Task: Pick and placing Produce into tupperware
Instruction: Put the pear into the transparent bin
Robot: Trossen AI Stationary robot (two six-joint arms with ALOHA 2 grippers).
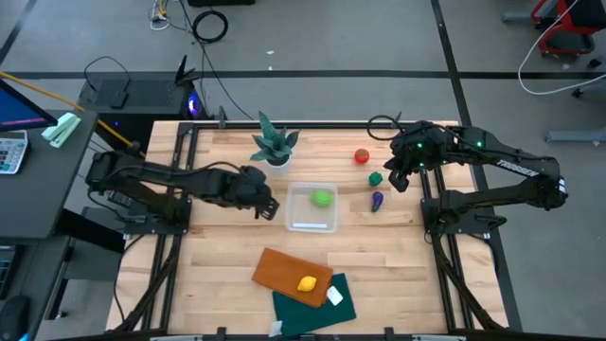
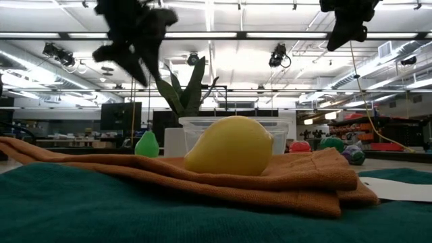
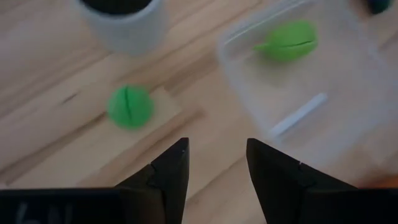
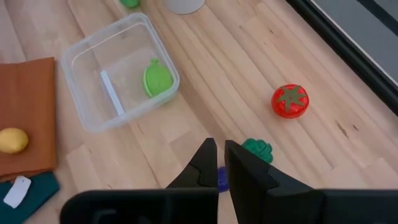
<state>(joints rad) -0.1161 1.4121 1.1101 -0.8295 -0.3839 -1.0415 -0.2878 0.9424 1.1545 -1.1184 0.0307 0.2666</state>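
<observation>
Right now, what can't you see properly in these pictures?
- Purple toy: right wrist view, mostly hidden behind the right gripper.
- Second light green toy: high view, covered by the left gripper; it shows in the left wrist view.
- Tub: low view, mostly blocked by the lemon.
- Plant: left wrist view, cut off by the edge, only the blurry pot shows.

Clear squarish tupperware tub (image 1: 311, 224) mid-counter holding one light green piece (image 1: 323, 198), second light green piece (image 3: 130, 106) just left of it, red tomato (image 1: 362, 156), dark green piece (image 1: 376, 178), purple piece (image 1: 377, 201) right, yellow lemon (image 1: 307, 283) near.
</observation>
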